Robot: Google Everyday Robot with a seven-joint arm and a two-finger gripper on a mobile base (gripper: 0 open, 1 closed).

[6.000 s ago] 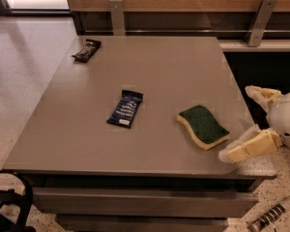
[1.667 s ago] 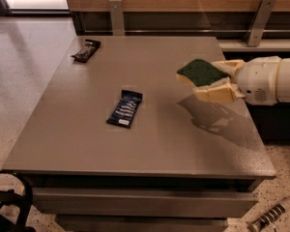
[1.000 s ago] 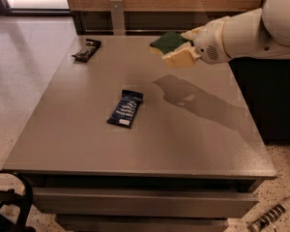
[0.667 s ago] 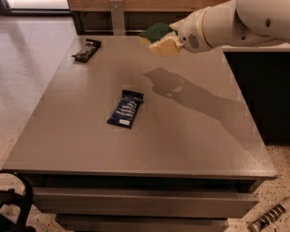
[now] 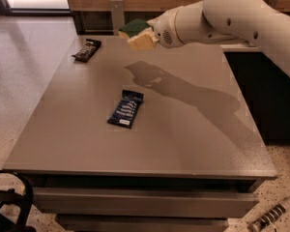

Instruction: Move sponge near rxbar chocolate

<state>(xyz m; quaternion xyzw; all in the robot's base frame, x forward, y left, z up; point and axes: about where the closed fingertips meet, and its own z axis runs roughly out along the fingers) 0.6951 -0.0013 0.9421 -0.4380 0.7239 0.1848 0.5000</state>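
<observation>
**Sponge aloft; the chocolate bar lies left of the end effector**

Nearest, a dark blue bar (image 5: 126, 108) lies flat on the table (image 5: 193, 129), below and nearer than the end effector, and is no part of the goal. Above the table's far half, the end effector (image 5: 138, 36) is clamped on the sponge (image 5: 134, 27), green side up, clear of the surface. The rxbar chocolate (image 5: 87, 50) lies to its left and lower, at the far left corner, long axis diagonal. The carry likely runs leftward and down.

Glossy white arm (image 5: 232, 8), thick rounded segments, small dark holes; cream hand (image 5: 137, 35) above far edge of table (image 5: 183, 144).
</observation>
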